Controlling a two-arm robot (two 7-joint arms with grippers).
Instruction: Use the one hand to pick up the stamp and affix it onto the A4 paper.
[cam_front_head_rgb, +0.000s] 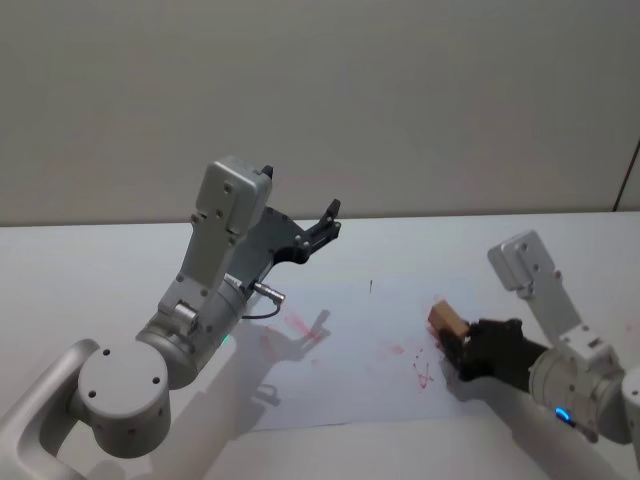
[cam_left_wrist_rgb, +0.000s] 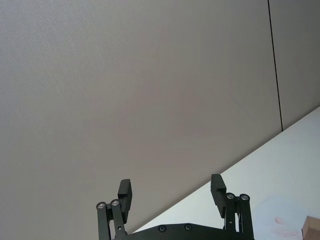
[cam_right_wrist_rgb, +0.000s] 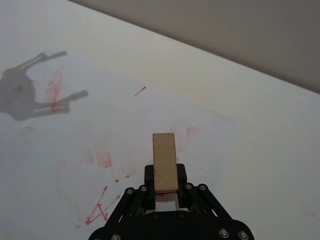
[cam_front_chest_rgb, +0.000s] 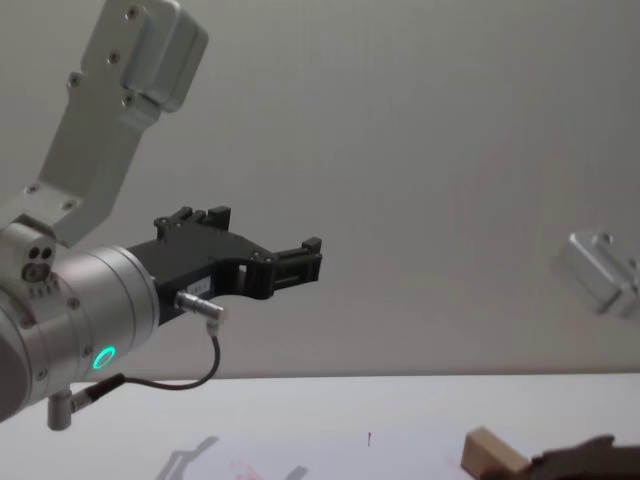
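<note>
Right gripper (cam_right_wrist_rgb: 165, 181) clamps the stamp (cam_right_wrist_rgb: 164, 160), lower right, over the paper (cam_right_wrist_rgb: 125, 130). I'd lower straight, land its face flat, press evenly. Left gripper (cam_front_head_rgb: 330, 220) parked upper centre, jaws apart.

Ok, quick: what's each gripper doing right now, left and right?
Left gripper: open, holding nothing.
Right gripper: fingers shut on the stamp.
</note>
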